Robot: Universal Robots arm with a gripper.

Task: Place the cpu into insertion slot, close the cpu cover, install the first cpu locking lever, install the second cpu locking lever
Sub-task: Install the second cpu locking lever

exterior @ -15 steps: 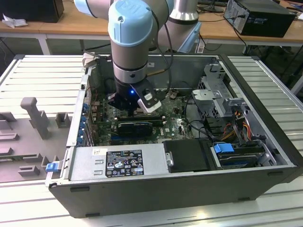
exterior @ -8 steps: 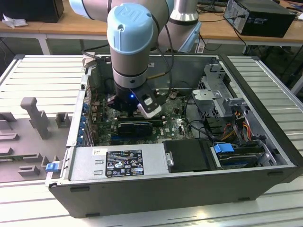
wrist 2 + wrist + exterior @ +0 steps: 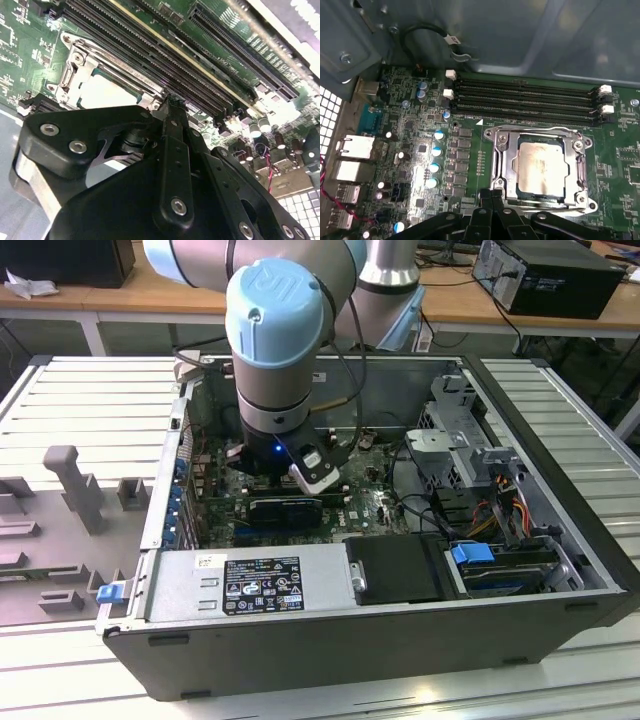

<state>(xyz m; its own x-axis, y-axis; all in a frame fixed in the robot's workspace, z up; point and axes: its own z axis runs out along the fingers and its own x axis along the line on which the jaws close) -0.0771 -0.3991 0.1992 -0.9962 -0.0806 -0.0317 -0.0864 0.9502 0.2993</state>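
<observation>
Item, as I logged it: cpu (image 3: 541, 166) seated in the insertion slot (image 3: 506, 165), cpu cover (image 3: 538, 132) down around it. Gripper (image 3: 491, 196) pressed together, empty, at the socket's edge beside the memory slots (image 3: 525, 102). Risk I judged: a slip could scrape the board.

Lab: robot arm (image 3: 275, 330), workbenches (image 3: 120, 295).

In the second wrist view, the black hand (image 3: 172, 107) sits just beside the cpu cover (image 3: 80, 65), which lies shut over the cpu (image 3: 107, 90).
</observation>
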